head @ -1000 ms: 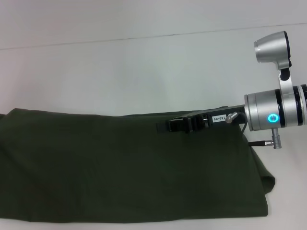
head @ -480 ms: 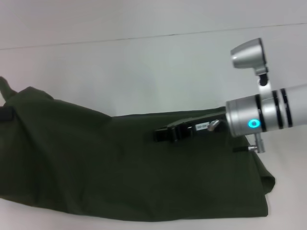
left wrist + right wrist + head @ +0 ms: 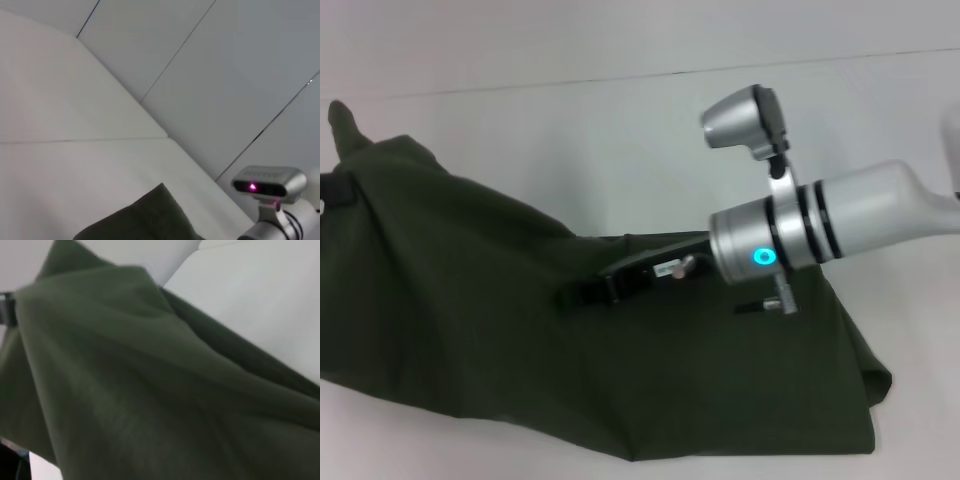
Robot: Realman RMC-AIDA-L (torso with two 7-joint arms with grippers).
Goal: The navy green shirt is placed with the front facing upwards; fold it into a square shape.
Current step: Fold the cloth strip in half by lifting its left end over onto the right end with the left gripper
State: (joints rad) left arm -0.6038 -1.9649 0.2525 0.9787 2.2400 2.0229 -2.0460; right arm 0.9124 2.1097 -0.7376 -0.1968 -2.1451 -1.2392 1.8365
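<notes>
Shirt (image 3: 520, 350) on bench (image 3: 570, 130), left edge raised by left gripper (image 3: 330, 188), seemingly pinching it; right gripper (image 3: 575, 295) lies on the middle, fingers' state unclear; limp, light cloth, so hold edges or corners.

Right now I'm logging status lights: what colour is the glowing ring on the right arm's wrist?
Cyan-blue, a small lit ring on the silver wrist, clearest in the head view.
</notes>
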